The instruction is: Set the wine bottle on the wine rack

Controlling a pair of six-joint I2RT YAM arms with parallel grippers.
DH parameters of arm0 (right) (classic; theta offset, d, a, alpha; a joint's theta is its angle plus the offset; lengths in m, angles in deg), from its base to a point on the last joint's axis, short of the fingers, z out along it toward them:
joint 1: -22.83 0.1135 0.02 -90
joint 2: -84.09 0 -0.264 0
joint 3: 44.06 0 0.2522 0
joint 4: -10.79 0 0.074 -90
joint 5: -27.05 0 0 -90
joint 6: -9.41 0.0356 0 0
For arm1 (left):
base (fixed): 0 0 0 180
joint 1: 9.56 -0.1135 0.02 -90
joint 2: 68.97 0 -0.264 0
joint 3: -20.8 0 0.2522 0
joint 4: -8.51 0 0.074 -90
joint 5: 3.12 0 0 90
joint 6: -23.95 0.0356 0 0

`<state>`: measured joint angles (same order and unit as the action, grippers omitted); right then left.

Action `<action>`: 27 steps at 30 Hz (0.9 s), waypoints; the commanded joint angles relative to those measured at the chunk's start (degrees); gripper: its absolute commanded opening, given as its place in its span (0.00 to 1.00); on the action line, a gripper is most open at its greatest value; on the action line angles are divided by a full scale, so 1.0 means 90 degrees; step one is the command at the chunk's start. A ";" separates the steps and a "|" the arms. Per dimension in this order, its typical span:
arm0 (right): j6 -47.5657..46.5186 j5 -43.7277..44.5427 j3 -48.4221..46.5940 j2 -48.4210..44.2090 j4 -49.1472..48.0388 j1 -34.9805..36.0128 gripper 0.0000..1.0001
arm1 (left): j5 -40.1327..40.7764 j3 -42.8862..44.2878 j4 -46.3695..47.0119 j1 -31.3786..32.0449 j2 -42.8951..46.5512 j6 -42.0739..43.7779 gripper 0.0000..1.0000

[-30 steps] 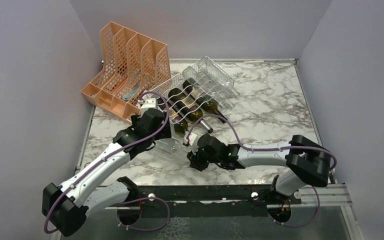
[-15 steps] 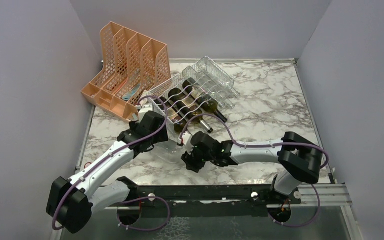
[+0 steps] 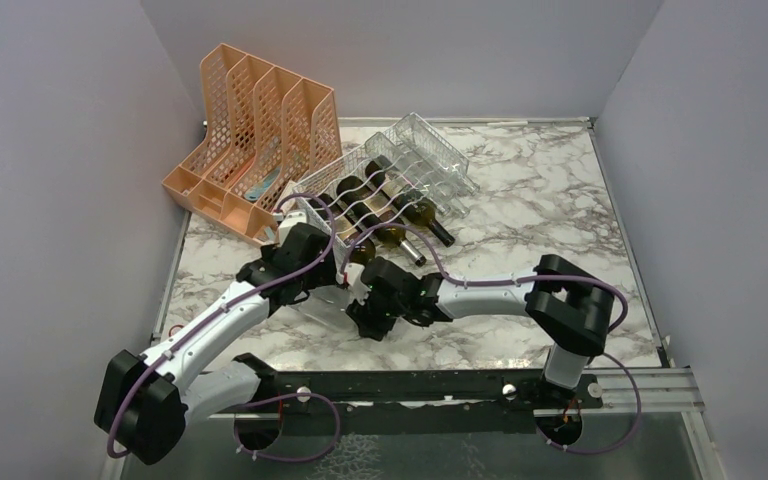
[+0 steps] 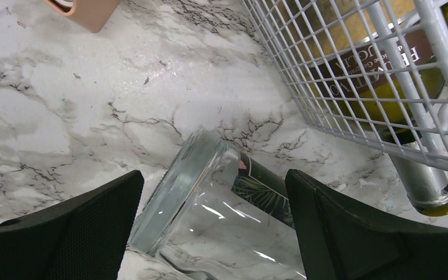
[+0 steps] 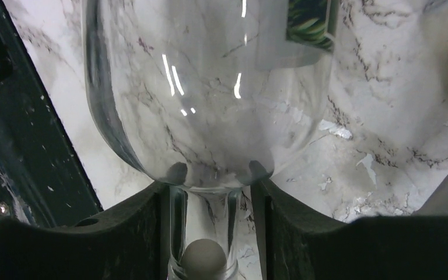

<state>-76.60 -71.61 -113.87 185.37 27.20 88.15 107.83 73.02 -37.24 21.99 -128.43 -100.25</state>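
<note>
Grasp step. Wine bottle (image 4: pixel 210 198) lies on desk (image 4: pixel 64 87): base between wide-open fingers of left tool (image 4: pixel 213 175), neck between close-set fingers of right tool (image 5: pixel 210 192); cannot tell if clamped. Wine rack (image 4: pixel 350 70) just ahead of left tool. Next: secure grip, lift, cradle.

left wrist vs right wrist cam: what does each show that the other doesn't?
Left wrist only: the white wire wine rack holding a green labelled bottle, a corner of the orange plastic organizer, and the base of the clear glass wine bottle.
Right wrist only: its neck, straddled by the right gripper, and a grey plug inside.
Both: its dark leaf-print label, the marble table.
</note>
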 commanded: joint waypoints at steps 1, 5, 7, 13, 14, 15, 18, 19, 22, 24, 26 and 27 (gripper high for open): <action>-0.0124 -0.0097 -0.0189 0.0172 0.0335 0.0053 0.47 | -0.0108 -0.0036 0.0153 -0.0054 0.0018 -0.0152 0.99; -0.0168 -0.0101 -0.0217 0.0287 0.0357 0.0057 0.27 | -0.0024 0.0079 0.0151 -0.0087 0.0087 -0.0170 0.99; -0.0179 -0.0056 -0.0196 0.0287 0.0343 0.0052 0.10 | 0.0073 0.0148 0.0131 -0.0111 0.0164 -0.0152 0.99; -0.0206 0.0062 -0.0018 -0.0166 0.0136 0.0052 0.01 | 0.0527 0.0490 -0.0076 -0.0221 0.0458 -0.0108 0.99; -0.0217 0.0064 0.0019 -0.0294 0.0083 0.0056 0.01 | 0.0606 0.0546 -0.0117 -0.0231 0.0500 -0.0100 0.99; -0.0223 0.0064 0.0051 -0.0432 0.0043 0.0052 0.01 | 0.0699 0.0609 -0.0162 -0.0234 0.0541 -0.0089 0.99; -0.0227 0.0044 0.0156 -0.0841 -0.0098 0.0056 0.01 | 0.0957 0.0786 -0.0305 -0.0253 0.0673 -0.0053 0.99; -0.0228 0.0011 0.0199 -0.0992 -0.0150 0.0055 0.01 | 0.1042 0.0844 -0.0352 -0.0257 0.0722 -0.0035 0.99; -0.0237 -0.0015 0.0345 -0.1444 -0.0304 0.0054 0.01 | 0.1280 0.1037 -0.0495 -0.0273 0.0877 0.0051 0.99; -0.0241 -0.0019 0.0424 -0.1747 -0.0363 0.0052 0.01 | 0.1396 0.1175 -0.0575 -0.0273 0.0984 0.0109 0.99; -0.0231 -0.0029 0.0511 -0.2107 -0.0448 0.0053 0.01 | 0.1521 0.1326 -0.0645 -0.0273 0.1113 0.0172 0.99; -0.0219 0.0005 0.0550 -0.2259 -0.0494 0.0051 0.01 | 0.1570 0.1396 -0.0663 -0.0273 0.1185 0.0214 0.99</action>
<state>-77.72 -71.26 -108.30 173.19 31.57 88.15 117.21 81.87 -41.34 19.78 -120.45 -100.03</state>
